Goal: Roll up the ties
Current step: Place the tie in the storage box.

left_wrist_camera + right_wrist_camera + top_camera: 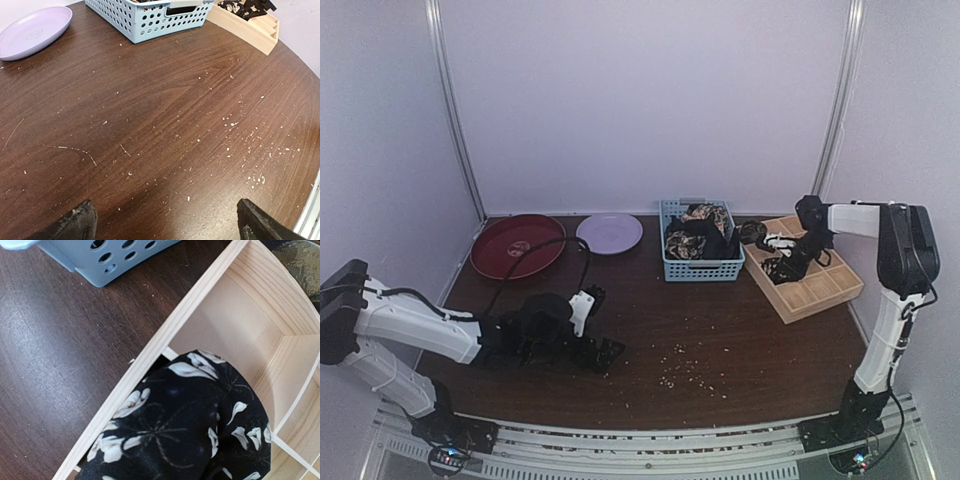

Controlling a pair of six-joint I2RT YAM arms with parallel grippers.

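A rolled black tie [190, 420] with cream flowers fills the lower middle of the right wrist view, over the middle compartment of the wooden tray's left side. It hides my right gripper's fingers, which appear shut on it. From above, the right gripper [782, 258] hangs low over the tray's [815, 285] left side. Next to it lies another dark roll [752, 232]. More ties [695, 238] are heaped in the blue basket [703, 270]. My left gripper [602, 322] hovers low above the table, its jaws wide open [167, 225] over bare wood with nothing between them.
A red plate [517, 245] and a lavender plate [609, 232] sit at the back left. The basket [150, 15] stands left of the tray [250, 30]. White crumbs [685, 365] speckle the table's middle. Enclosure walls stand behind and at both sides.
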